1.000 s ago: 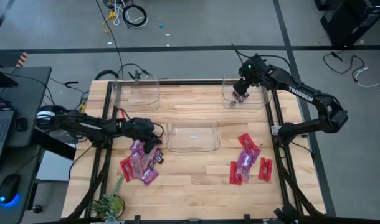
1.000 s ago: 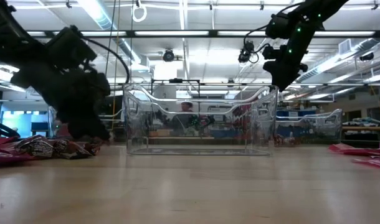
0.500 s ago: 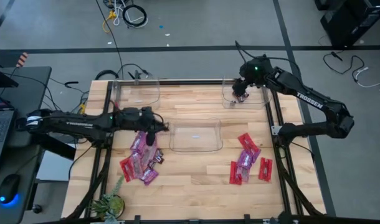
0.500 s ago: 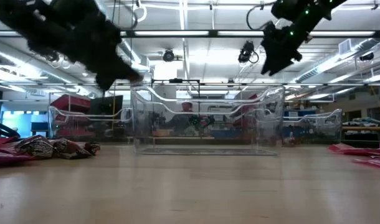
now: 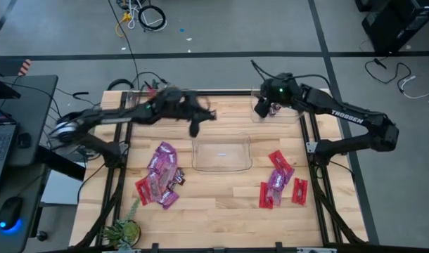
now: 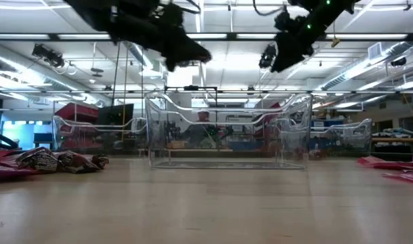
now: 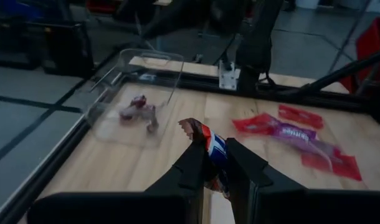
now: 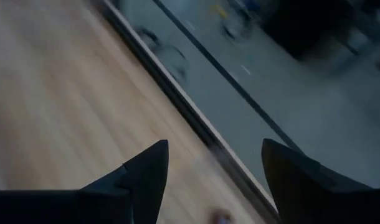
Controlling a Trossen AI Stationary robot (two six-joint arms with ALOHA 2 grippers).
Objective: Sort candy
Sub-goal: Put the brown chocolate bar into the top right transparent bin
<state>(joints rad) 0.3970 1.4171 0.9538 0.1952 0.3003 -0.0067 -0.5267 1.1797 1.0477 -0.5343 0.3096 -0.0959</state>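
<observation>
My left gripper (image 5: 196,126) hangs high over the far left corner of the centre clear bin (image 5: 221,152), shut on a dark brown candy packet (image 7: 209,149). In the low view it shows up high (image 6: 187,54). A pile of purple, red and brown candy (image 5: 160,176) lies on the table's left, and red and magenta packets (image 5: 278,181) lie on the right. My right gripper (image 5: 261,109) is open at the left wall of the far right bin (image 5: 288,111), which has a few purple candies (image 7: 137,112) lying on its floor. My left gripper pinches the brown packet between its two fingers, near the packet's middle (image 7: 210,155). Its crimped end (image 7: 191,126) sticks out past the fingertips. The fingers slant a little down toward the table's right side. The packet is lifted clear of the table.
A third clear bin (image 5: 156,105) stands at the far left. A black frame rail (image 5: 200,92) runs along the far edge. Bare wood lies in front of the centre bin. A small plant (image 5: 123,228) sits at the near left corner.
My left gripper has risen from the left candy pile with the brown packet and swung toward the far edge and the right, to high above the centre bin's far left corner. My right gripper has drifted left from above the far right bin. The centre bin has slid slightly right.
</observation>
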